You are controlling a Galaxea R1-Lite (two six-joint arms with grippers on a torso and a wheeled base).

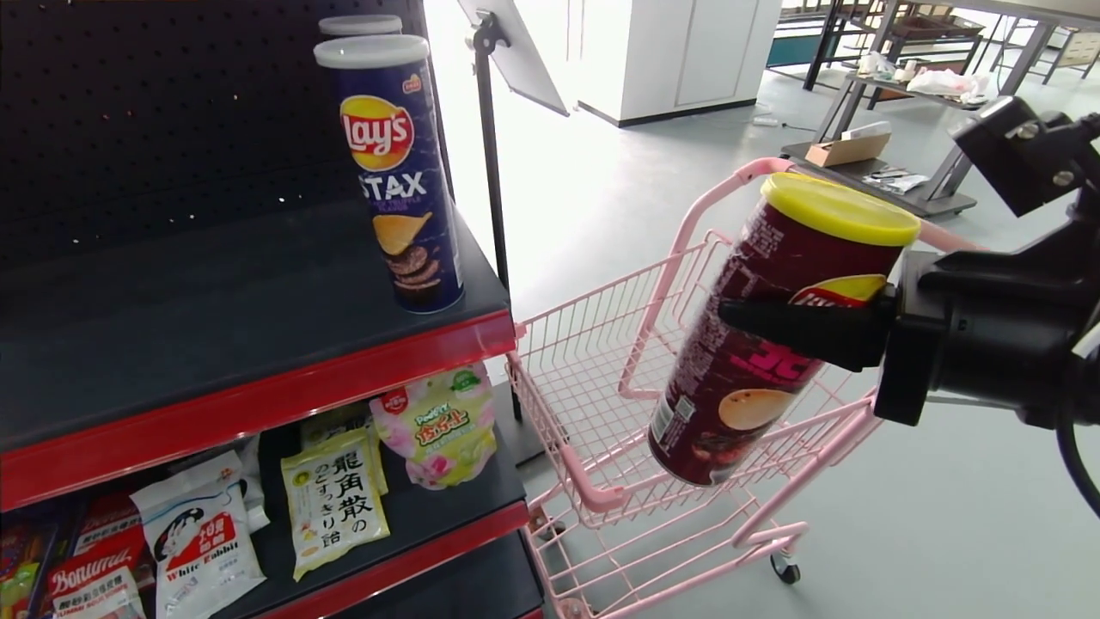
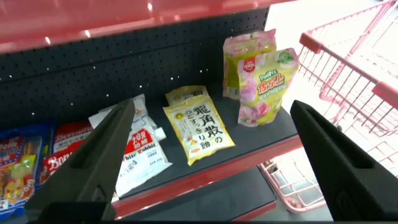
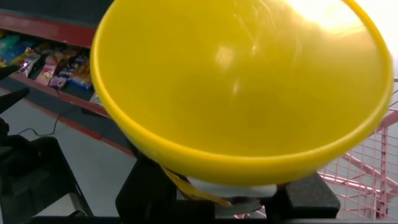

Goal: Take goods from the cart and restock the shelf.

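My right gripper (image 1: 803,331) is shut on a dark red chip can (image 1: 765,344) with a yellow lid (image 1: 838,208), held tilted in the air above the pink cart (image 1: 601,378). That yellow lid (image 3: 236,81) sits right in front of the right wrist camera. A blue chip can (image 1: 400,176) with a white lid stands upright at the right end of the black top shelf (image 1: 215,318), with another can's lid (image 1: 359,24) behind it. My left gripper (image 2: 211,155) is open, facing the lower shelf (image 2: 211,165) with nothing between its fingers.
Snack bags lie on the lower shelf: a white one (image 1: 202,537), a yellow one (image 1: 331,503) and a pink-green pouch (image 1: 438,425). The top shelf has a red front edge (image 1: 258,404). A black stand pole (image 1: 491,163) rises beside the shelf. Open floor lies right of the cart.
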